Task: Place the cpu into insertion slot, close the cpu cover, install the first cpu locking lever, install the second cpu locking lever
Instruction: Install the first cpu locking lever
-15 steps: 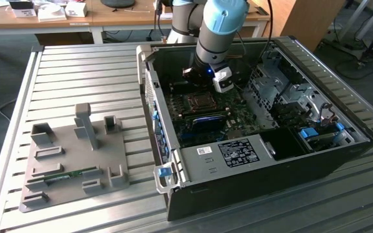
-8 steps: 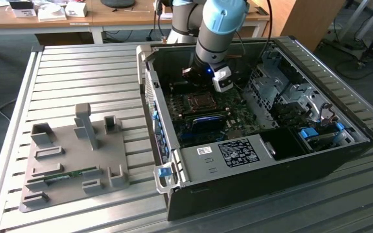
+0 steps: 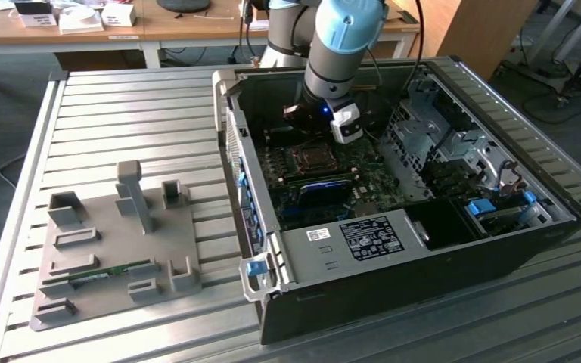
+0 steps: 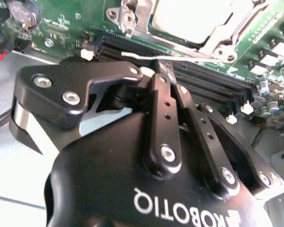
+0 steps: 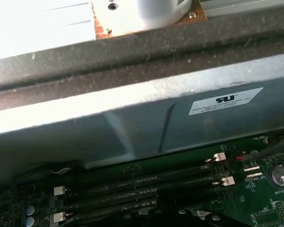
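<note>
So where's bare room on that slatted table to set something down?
The slatted table is bare between the grey fixture tray and the desk behind, and in front of the computer case. Inside the case it is crowded around the gripper and motherboard.

We see an open computer case (image 3: 392, 249) lying on a slatted metal table (image 3: 119, 121). At the exterior view's left, a grey fixture plate (image 3: 109, 249) with upright blocks holds a green memory stick (image 3: 97, 275). In both wrist views, long black memory slots (image 5: 132, 191) cross the green motherboard (image 4: 61, 28). A wooden desk (image 3: 88, 26) stands behind.
</note>
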Controlling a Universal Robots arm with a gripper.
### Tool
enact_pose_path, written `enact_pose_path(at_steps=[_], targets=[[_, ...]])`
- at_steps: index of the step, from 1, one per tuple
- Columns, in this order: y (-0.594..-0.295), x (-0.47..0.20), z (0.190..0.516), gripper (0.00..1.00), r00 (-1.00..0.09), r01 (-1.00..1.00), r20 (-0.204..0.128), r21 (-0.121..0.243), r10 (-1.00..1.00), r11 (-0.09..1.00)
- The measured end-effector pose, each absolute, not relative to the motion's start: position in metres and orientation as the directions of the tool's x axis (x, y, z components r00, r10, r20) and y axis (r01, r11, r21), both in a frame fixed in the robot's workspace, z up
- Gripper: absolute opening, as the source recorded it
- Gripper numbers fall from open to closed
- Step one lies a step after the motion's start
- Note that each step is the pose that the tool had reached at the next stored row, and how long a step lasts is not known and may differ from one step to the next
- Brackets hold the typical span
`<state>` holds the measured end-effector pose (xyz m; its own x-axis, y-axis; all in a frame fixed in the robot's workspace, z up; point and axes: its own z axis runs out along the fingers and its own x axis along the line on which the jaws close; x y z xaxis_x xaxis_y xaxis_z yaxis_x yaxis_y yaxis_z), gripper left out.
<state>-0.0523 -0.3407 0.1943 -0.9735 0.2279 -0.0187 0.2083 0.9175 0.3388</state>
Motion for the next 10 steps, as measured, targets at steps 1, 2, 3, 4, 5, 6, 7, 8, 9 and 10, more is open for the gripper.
enact_pose_path(at_steps=[1, 2, 3, 4, 5, 6, 7, 8, 9, 10], targets=[[-0.3407, -0.0523, 0.1942, 0.11, -0.973, 0.208, -0.019, 0.339, 0.228, 0.917], [-0.3407, -0.0523, 0.1942, 0.11, -0.973, 0.208, -0.019, 0.339, 0.228, 0.917], [-0.3407, -0.0523, 0.1942, 0.11, -0.974, 0.208, -0.019, 0.339, 0.228, 0.917], [-0.3407, -0.0523, 0.1942, 0.11, -0.974, 0.208, -0.019, 0.339, 0.228, 0.917], [-0.3407, -0.0523, 0.1942, 0.11, -0.974, 0.208, -0.019, 0.339, 0.228, 0.917], [-0.3407, -0.0523, 0.1942, 0.11, -0.974, 0.208, -0.019, 0.339, 0.228, 0.917], [-0.3407, -0.0523, 0.1949, 0.11, -0.973, 0.208, -0.019, 0.339, 0.228, 0.917], [-0.3407, -0.0523, 0.1961, 0.11, -0.973, 0.208, -0.019, 0.339, 0.228, 0.917], [-0.3407, -0.0523, 0.1979, 0.11, -0.973, 0.208, -0.019, 0.339, 0.228, 0.917], [-0.3407, -0.0523, 0.1999, 0.11, -0.973, 0.208, -0.019, 0.339, 0.228, 0.917]])
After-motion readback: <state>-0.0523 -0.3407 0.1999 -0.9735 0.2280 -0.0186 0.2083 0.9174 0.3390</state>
